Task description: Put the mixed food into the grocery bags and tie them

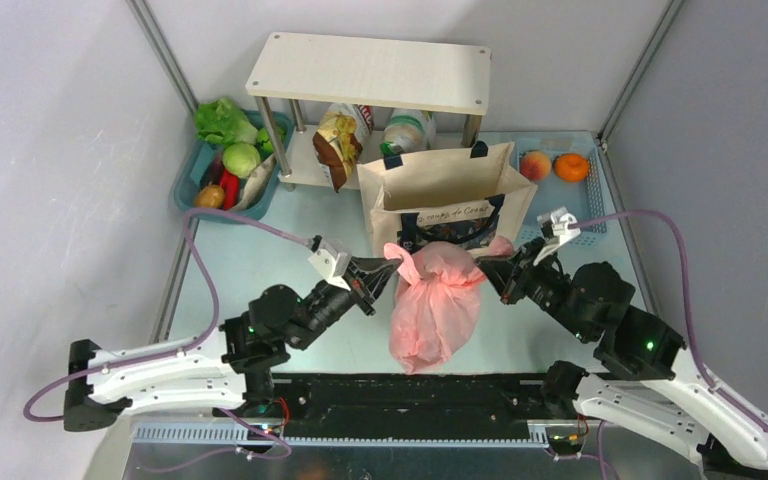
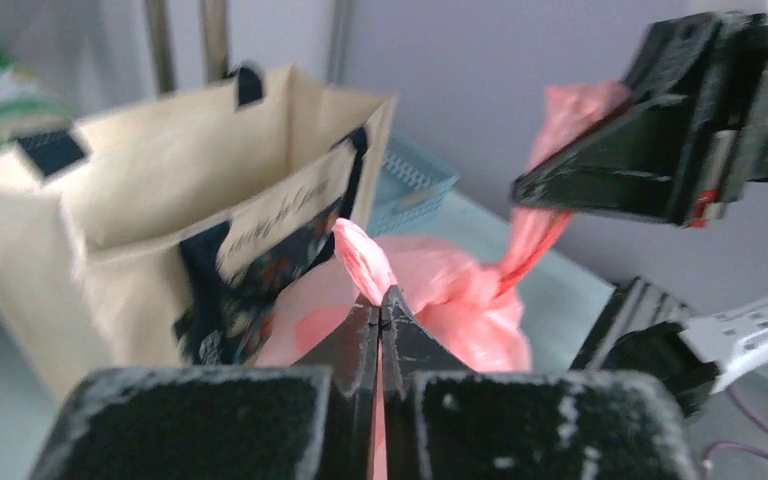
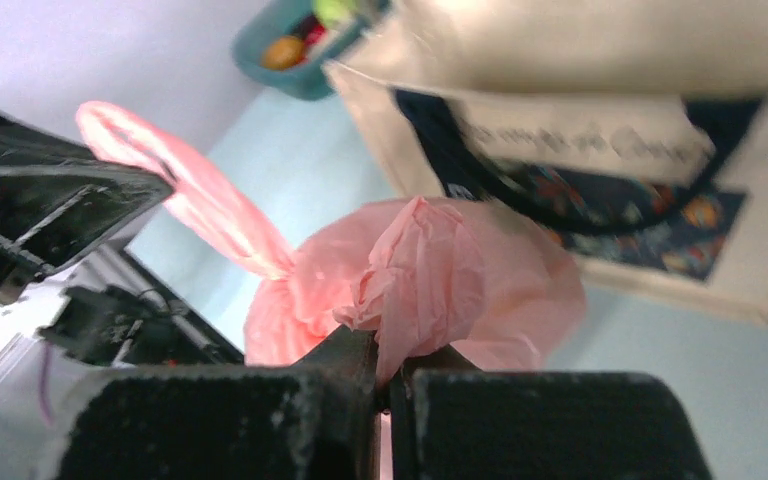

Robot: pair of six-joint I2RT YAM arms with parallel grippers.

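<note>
A pink plastic grocery bag (image 1: 435, 310) hangs bulging between both arms, in front of the upright beige canvas tote (image 1: 450, 190). My left gripper (image 1: 392, 268) is shut on the bag's left handle strip (image 2: 360, 255). My right gripper (image 1: 492, 268) is shut on the bunched right handle (image 3: 425, 275). The two strips meet at a gathered neck (image 1: 438, 262) above the bulge. Any mixed food inside the pink bag is hidden by the plastic. A brown-yellow crisp packet (image 1: 338, 145) stands on the lower shelf behind the tote.
A white two-level shelf (image 1: 370, 70) stands at the back. A teal basket (image 1: 188, 180) of vegetables sits back left. A blue basket (image 1: 588, 205) with a peach (image 1: 535, 165) and an orange (image 1: 571, 166) sits back right. Grey walls close both sides.
</note>
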